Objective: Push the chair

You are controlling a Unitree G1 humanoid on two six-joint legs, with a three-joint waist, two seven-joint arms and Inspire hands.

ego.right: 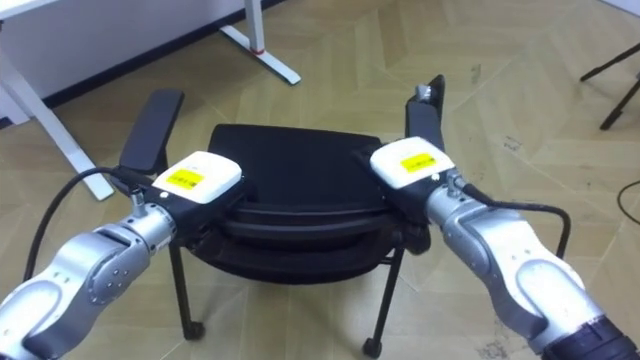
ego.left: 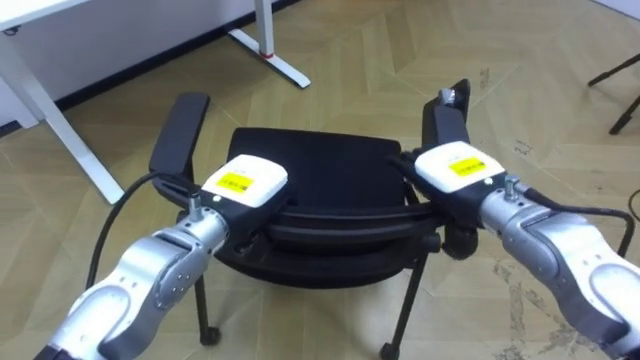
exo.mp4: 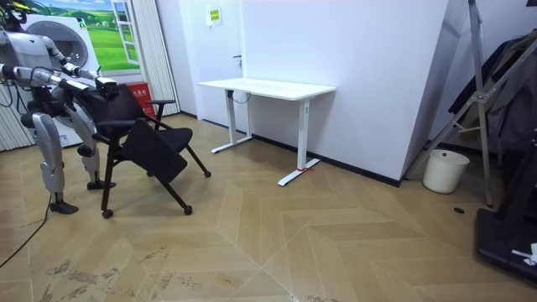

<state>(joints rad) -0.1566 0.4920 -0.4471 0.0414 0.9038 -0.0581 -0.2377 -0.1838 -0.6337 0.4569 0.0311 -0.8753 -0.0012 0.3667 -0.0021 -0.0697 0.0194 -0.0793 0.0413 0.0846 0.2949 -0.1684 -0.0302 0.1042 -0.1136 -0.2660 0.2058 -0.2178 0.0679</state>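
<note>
**Chair (ego.left: 320,170) dead ahead, left hand on its backrest, right hand still moving into place**

Chair stands on the wooden floor (ego.left: 400,60) directly in front of the robot, with its back towards the robot and its seat pointing away. The curved top of the backrest (ego.left: 340,232) runs left to right across the robot's front, so its long axis lies square to any forward push.

The left hand (ego.left: 243,182) sits on the left end of that top edge, just inside the left armrest (ego.left: 180,130). The right hand (ego.left: 455,165) is still moving into place at the right end, close under the right armrest (ego.left: 447,118). Neither hand is nearer; they bracket the seat about evenly.

Both arms reach forward and slightly inward, with the backs of the hands turned up. The fingers go over the far side of the backrest and are hidden there, so I cannot tell whether they are curled round it or only pressed against it.

In the room view the robot stands upright at the room view's left, behind the chair. A white desk (exo.mp4: 268,86) stands well apart on the far side. Judging from this, a straight push would likely roll the chair away from the robot across open floor. An uneven push from the two hands would probably turn it.
</note>
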